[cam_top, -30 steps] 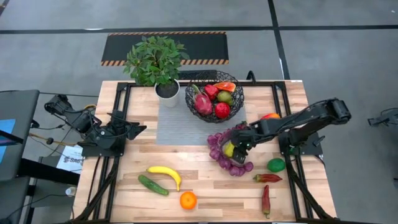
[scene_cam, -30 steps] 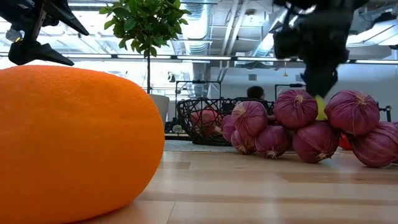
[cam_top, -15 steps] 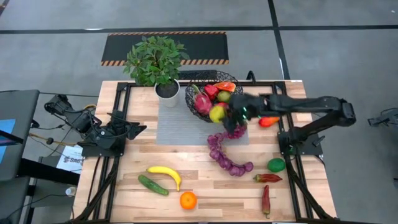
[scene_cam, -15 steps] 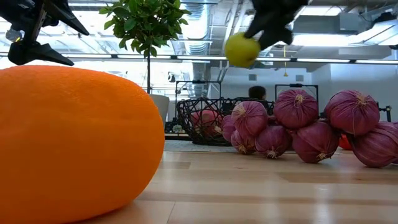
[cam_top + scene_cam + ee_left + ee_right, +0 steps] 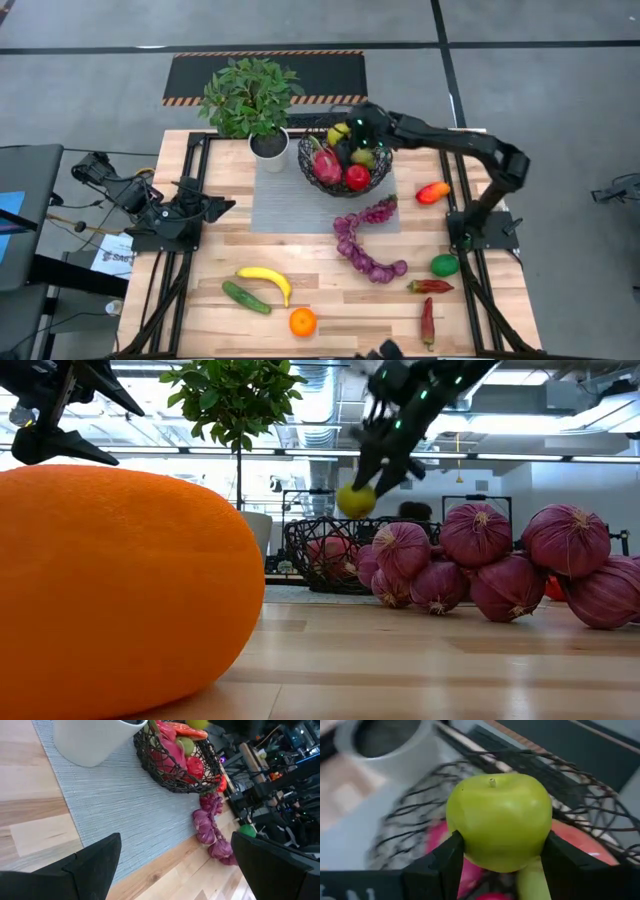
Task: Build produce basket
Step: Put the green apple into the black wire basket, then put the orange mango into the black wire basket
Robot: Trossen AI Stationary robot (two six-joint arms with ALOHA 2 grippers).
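Green and glossy, the apple [image 5: 498, 820] sits between the 2 fingers of the right gripper [image 5: 350, 131], jaws about half open and pressing its widest part, above the basket [image 5: 345, 155] at the table's far side. It looks light, stiff and slippery, so a hold on its middle seems safest. The left gripper [image 5: 222, 208] waits open, holding nothing, near the table's left edge.
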